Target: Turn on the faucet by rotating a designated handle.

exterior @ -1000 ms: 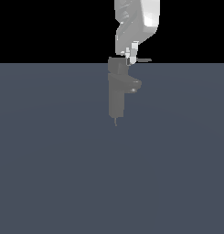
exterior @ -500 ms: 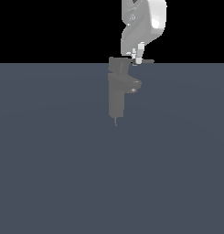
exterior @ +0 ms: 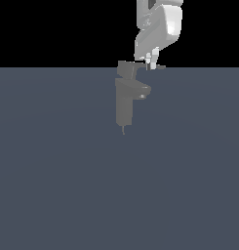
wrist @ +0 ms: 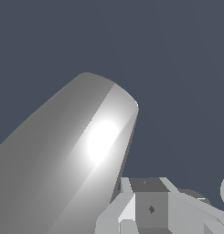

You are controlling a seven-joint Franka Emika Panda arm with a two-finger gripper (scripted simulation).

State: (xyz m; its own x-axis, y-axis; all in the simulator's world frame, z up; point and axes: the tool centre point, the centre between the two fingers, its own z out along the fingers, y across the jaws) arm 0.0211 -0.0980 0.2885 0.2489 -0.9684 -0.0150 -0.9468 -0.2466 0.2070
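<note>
Faucet (exterior: pixel 125 100) is standing mid-surface (exterior: pixel 67 185); your tool (exterior: pixel 150 62), grip state unclear, is pressing at the handle (exterior: pixel 155 67) blade pointing toward 3 o'clock. You'll likely need to sweep it around the hub.

No real room is shown: a bare simulated scene is rendered. A flat, featureless slate-blue ground (exterior: pixel 57 185) is met by a plain black backdrop (exterior: pixel 52 29) at a straight horizon. Only an untextured grey faucet (exterior: pixel 125 100) and a smooth white arm (exterior: pixel 160 29) are set on it. Surfaces are shaded uniformly, without furnishings or walls.
</note>
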